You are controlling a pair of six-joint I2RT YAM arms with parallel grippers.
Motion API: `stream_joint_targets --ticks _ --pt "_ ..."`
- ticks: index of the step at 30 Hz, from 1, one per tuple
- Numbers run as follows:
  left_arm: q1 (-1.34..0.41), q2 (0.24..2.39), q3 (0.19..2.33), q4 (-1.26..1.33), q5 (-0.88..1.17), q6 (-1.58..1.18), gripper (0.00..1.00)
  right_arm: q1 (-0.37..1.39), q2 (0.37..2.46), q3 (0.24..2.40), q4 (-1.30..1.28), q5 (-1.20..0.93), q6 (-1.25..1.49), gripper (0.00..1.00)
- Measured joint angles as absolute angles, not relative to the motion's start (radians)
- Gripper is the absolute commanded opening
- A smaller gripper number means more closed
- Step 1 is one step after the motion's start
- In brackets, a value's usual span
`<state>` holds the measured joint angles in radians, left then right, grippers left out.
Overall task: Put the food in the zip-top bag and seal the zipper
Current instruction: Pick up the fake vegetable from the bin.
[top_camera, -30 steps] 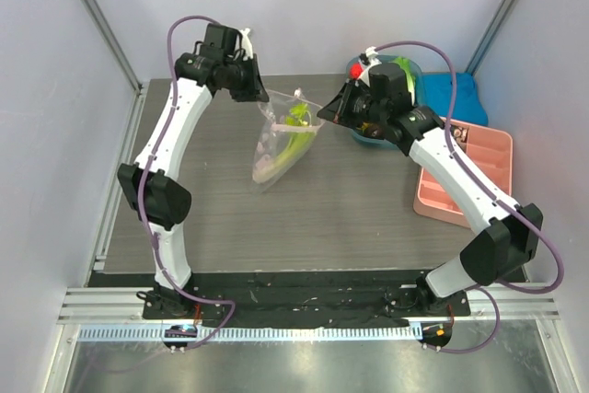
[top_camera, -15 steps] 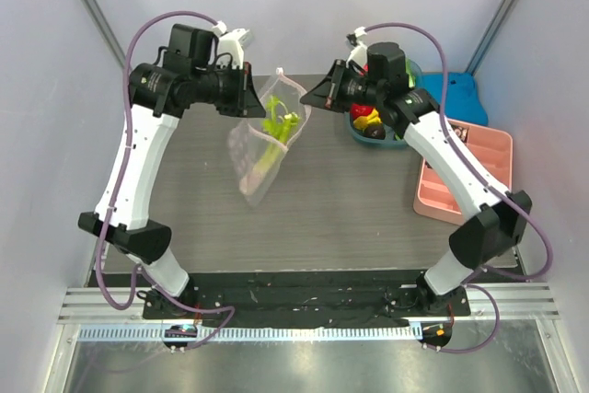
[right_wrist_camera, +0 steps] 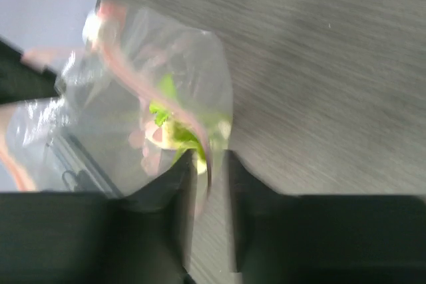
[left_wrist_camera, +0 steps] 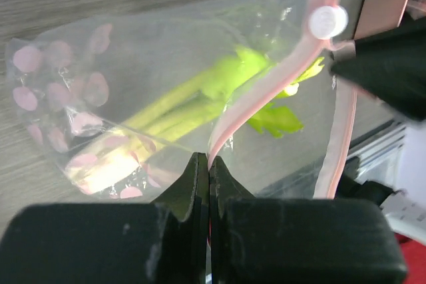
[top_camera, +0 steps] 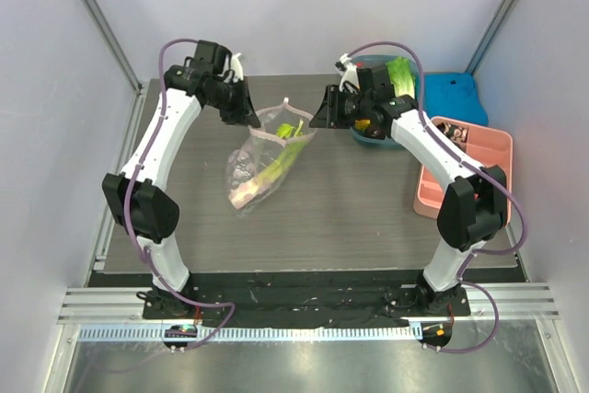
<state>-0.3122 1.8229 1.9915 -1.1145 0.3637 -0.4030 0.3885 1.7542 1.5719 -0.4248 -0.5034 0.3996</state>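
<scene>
The zip-top bag (top_camera: pixel 262 158) hangs between my two grippers, its bottom resting on the table. The celery-like stalk (top_camera: pixel 276 165) lies inside it and shows in the left wrist view (left_wrist_camera: pixel 180 101). My left gripper (top_camera: pixel 250 117) is shut on the pink zipper (left_wrist_camera: pixel 266 88) at the mouth's left end. My right gripper (top_camera: pixel 317 120) is at the mouth's right end. Its jaws stand a little apart, with the pink strip (right_wrist_camera: pixel 143 84) running loosely between them. The lettuce head (top_camera: pixel 400 71) sits in the teal bowl (top_camera: pixel 368 138) behind my right wrist. I cannot make out the red fruit.
A pink tray (top_camera: pixel 479 167) stands at the right edge of the table. A blue cloth (top_camera: pixel 456 98) lies at the back right. The zipper's white slider tab (left_wrist_camera: pixel 327 21) sits near my right gripper. Grey walls close in the back and both sides.
The right gripper has come down with the bag. It hung in the air before and now its bottom rests on the table. The right jaws now show a gap.
</scene>
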Motion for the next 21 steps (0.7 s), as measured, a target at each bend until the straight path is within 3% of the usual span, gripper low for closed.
stream_joint_targets --ticks 1,2,11,21 --pt "-0.294 1.825 1.980 -1.102 0.377 -0.419 0.00 0.385 1.741 1.554 -0.427 -0.500 0.376 0.70" --pt "-0.279 1.826 1.972 -1.087 0.392 -0.439 0.00 0.379 1.725 1.538 -0.430 -0.499 0.356 0.74" --pt "-0.254 1.826 1.972 -0.937 0.496 -0.525 0.00 0.172 1.712 1.596 -0.428 -0.482 0.263 0.84" --pt "-0.255 1.852 1.980 -0.900 0.540 -0.543 0.00 0.006 2.040 2.032 -0.406 -0.184 0.021 0.88"
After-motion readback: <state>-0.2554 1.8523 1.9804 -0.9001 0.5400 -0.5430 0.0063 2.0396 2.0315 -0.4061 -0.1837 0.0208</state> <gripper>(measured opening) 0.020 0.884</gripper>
